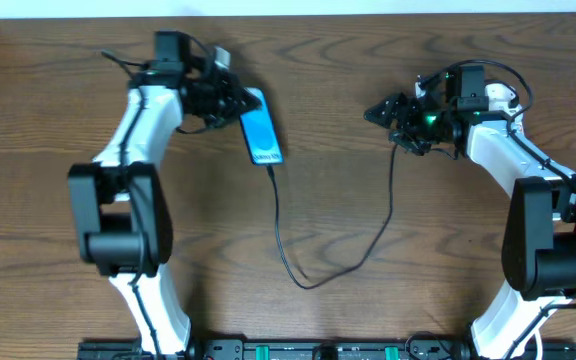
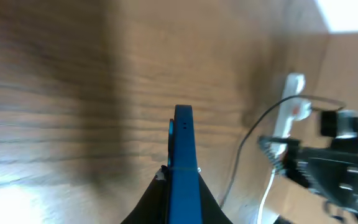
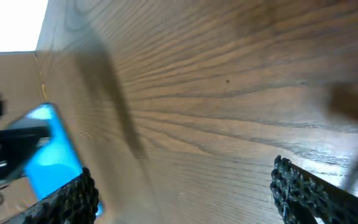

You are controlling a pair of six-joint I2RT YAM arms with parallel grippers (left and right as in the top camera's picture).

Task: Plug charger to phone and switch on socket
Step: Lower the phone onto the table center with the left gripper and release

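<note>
Phone, a slim rectangular handset with a cyan-blue screen, is held at 11 o'clock above the brown wooden table, its upper end pinched between the fingers of the left gripper. Thin black charger cable meets the phone's lower end, loops toward 6 o'clock, then climbs to 1 o'clock under the right gripper, whose jaws are spread over bare wood. White elongated power strip with a red switch mark is partly visible beside the right arm.

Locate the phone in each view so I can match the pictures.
Overhead: phone upper left of centre, top end in the left gripper.
Left wrist: bottom centre, edge-on.
Right wrist: far left, blue.
Shared landmark: the wooden table.
</note>
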